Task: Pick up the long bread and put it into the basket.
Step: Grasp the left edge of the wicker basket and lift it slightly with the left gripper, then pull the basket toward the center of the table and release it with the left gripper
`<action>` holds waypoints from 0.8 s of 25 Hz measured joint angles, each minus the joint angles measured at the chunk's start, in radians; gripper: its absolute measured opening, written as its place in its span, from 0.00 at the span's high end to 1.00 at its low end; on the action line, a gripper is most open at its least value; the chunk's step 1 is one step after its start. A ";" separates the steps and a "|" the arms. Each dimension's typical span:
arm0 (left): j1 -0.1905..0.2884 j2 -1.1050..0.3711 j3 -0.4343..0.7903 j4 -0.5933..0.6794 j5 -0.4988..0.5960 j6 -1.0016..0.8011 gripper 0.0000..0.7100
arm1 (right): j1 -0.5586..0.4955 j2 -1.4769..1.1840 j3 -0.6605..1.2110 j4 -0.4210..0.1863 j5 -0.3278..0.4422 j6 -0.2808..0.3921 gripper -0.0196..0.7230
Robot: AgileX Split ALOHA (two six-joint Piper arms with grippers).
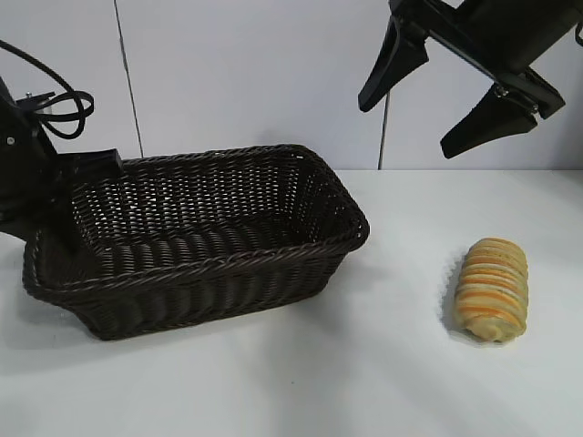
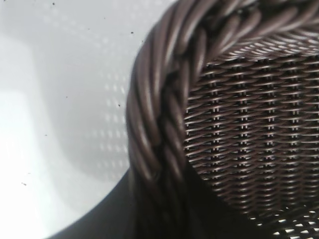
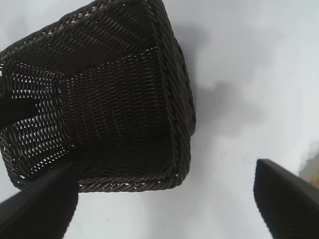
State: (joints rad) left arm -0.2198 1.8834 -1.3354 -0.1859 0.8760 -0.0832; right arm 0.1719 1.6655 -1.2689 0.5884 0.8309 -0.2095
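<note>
Right gripper (image 1: 405,127) poised, jaws wide and empty: the reach for the long bread (image 1: 492,289) has not begun.
The right gripper hangs high, at about 11 o'clock from the loaf, which lies alone on the table (image 1: 364,373), well apart from the basket (image 1: 200,271) at its 4 o'clock. The basket holds nothing. The left gripper (image 1: 64,214) sits at the basket's 9 o'clock end, close against the braided rim; whether it grips it I cannot tell. Next, I judge: descend over the loaf, jaws across its narrow width.
</note>
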 joint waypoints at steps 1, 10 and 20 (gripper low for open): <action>0.000 0.003 -0.028 -0.017 0.033 0.041 0.86 | 0.000 0.000 0.000 0.000 0.000 0.000 0.05; 0.000 0.009 -0.131 -0.173 0.096 0.136 0.86 | 0.000 0.000 0.000 0.000 0.000 0.000 0.05; 0.000 0.163 -0.131 -0.227 0.017 0.139 0.86 | 0.000 0.000 0.000 0.000 0.000 0.000 0.05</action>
State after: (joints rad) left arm -0.2198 2.0463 -1.4668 -0.4126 0.8927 0.0555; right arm 0.1719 1.6655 -1.2689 0.5884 0.8309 -0.2095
